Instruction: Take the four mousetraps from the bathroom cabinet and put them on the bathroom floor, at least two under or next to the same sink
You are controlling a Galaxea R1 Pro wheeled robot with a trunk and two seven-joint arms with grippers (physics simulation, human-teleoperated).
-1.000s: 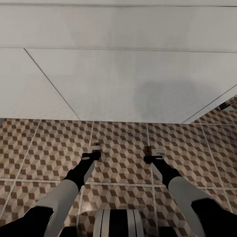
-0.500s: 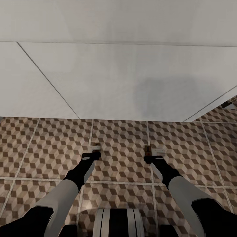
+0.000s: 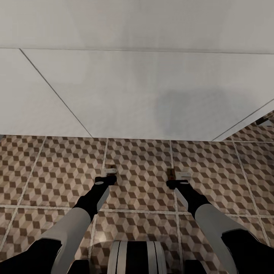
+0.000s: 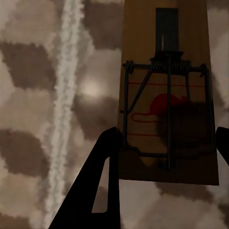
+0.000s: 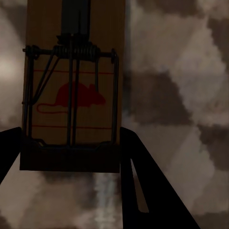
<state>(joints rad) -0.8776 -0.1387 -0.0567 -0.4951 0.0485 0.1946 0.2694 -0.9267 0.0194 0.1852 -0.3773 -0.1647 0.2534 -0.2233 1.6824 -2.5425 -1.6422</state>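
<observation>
My left gripper (image 3: 110, 173) is shut on a mousetrap (image 3: 111, 166), a small brown wooden rectangle held low over the cube-patterned bathroom floor (image 3: 140, 182). In the left wrist view, the mousetrap (image 4: 167, 71) with its wire spring and red mouse print sits between the dark fingers (image 4: 102, 181). My right gripper (image 3: 177, 177) is shut on a second mousetrap (image 3: 172, 175). That mousetrap (image 5: 74, 95) shows in the right wrist view, gripped at its near end by the fingers (image 5: 138, 181). The white vanity (image 3: 144, 95) hangs just ahead of both grippers.
A pale grout line (image 4: 64, 95) runs beside the left trap. At the far right, by the vanity's edge, a small dark and brown object (image 3: 262, 121) lies on the tiles. Open floor spreads to both sides of my arms.
The head view shifted slightly a second ago, so the vanity edge sits a little higher in the picture. Both arms and the held mousetraps have stayed put.
</observation>
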